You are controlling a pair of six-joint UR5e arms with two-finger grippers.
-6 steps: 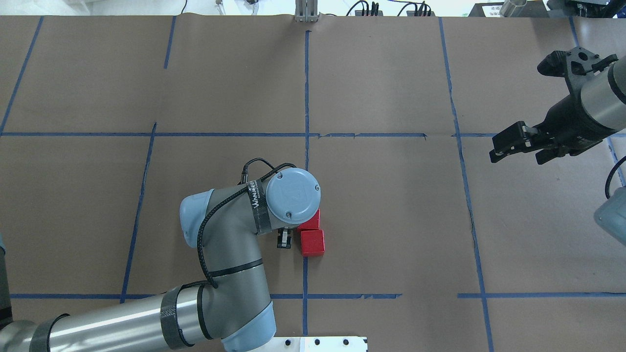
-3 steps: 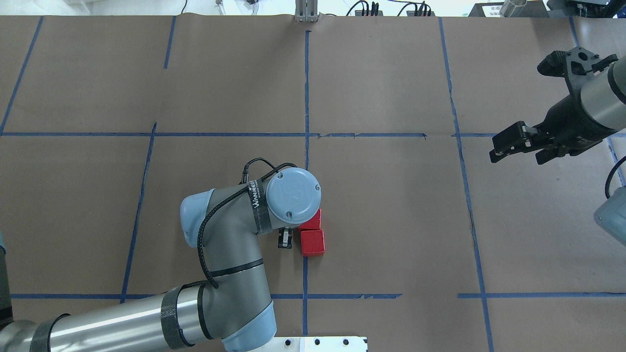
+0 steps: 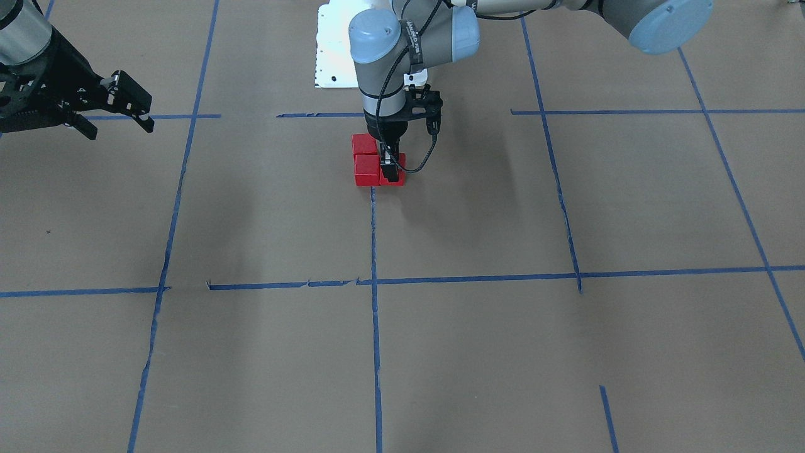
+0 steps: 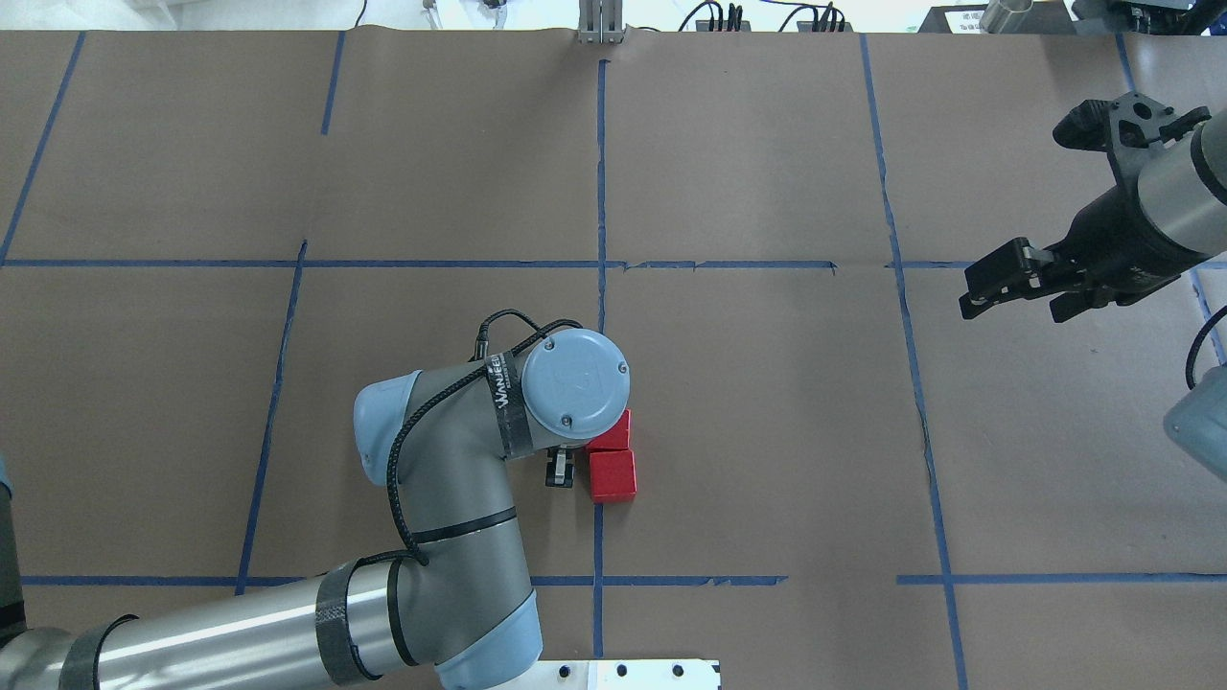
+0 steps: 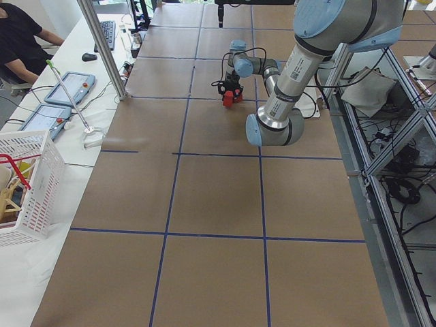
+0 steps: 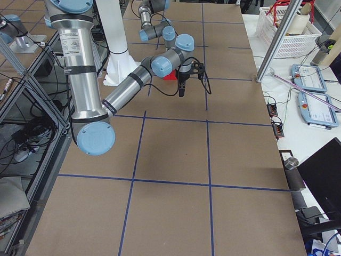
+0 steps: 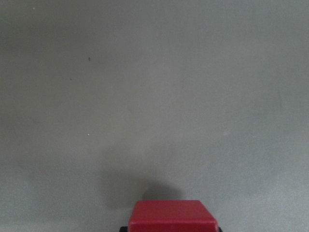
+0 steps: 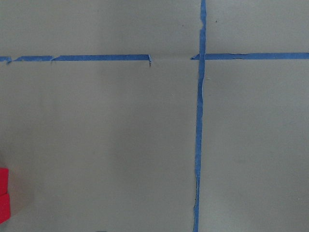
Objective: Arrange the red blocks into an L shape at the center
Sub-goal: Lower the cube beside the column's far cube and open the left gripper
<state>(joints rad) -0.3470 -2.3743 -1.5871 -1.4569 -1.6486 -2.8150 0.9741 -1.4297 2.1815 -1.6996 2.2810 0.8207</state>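
Brown table [image 4: 767, 431], blue tape grid: three red blocks [image 4: 613, 475] touching in an L.
They straddle the middle tape line [image 4: 601, 172] between its two crossings. The left gripper [image 3: 390, 171] clamps the leftmost block. The right gripper [image 4: 1016, 297] hangs well apart, fingers spread, empty.

1 red block [image 7: 173, 216] at the bottom edge on a plain surface [image 7: 145, 87]; seemingly a faint shadow [image 7: 145, 181] beyond.

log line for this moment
left gripper shut on red block | other red blocks beside it | right gripper open, away
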